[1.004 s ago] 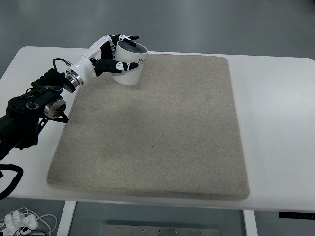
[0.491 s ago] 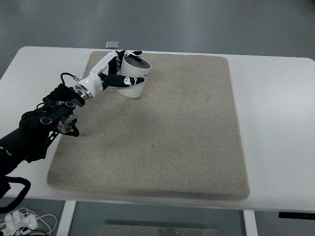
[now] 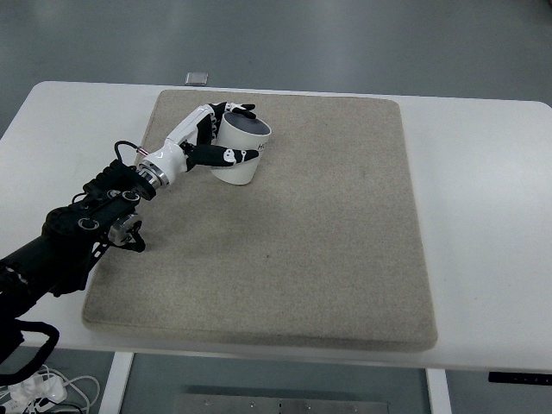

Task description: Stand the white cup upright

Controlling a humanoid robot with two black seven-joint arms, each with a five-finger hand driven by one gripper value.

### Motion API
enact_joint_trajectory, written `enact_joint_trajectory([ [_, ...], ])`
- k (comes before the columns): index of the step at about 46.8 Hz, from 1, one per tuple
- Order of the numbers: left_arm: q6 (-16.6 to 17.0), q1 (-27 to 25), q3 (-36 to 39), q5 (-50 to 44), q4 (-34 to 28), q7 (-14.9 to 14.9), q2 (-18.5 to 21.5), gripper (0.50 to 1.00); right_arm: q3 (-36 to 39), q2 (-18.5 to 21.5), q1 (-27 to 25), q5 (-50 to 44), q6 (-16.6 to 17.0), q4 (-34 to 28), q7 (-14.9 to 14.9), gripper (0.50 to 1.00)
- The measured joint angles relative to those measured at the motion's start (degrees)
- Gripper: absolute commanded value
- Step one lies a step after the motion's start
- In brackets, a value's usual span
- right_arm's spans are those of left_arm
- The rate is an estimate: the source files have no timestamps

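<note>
Head view: we see our left hand (image 3: 203,142) with fingers (image 3: 226,155) wrapped around the white cup (image 3: 240,151), mouth upward, long axis tilted slightly right, over the mat (image 3: 285,233)

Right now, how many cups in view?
1. The white cup is on the far-left part of the grey mat, mouth up and tilted slightly, gripped by the left hand. Nothing in view could hide another.
</note>
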Motion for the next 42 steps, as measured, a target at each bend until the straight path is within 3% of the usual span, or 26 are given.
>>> enact_joint_trajectory([
  [6,0.0,0.0,-0.08,-0.6,-0.05,0.0,-0.46,0.958,0.0,0.0,-0.01,0.0,0.0,0.0,0.0,0.952],
  [19,-0.16,0.27,-0.72,-0.71,-3.99,0.0,-0.15,0.973,0.0,0.0,-0.01,0.01,0.0,0.0,0.0,0.952],
  [42,-0.63,0.01,-1.3,-0.8,-5.43,0.0,0.99,0.992,0.0,0.0,-0.01,-0.04,0.0,0.0,0.0,0.952],
])
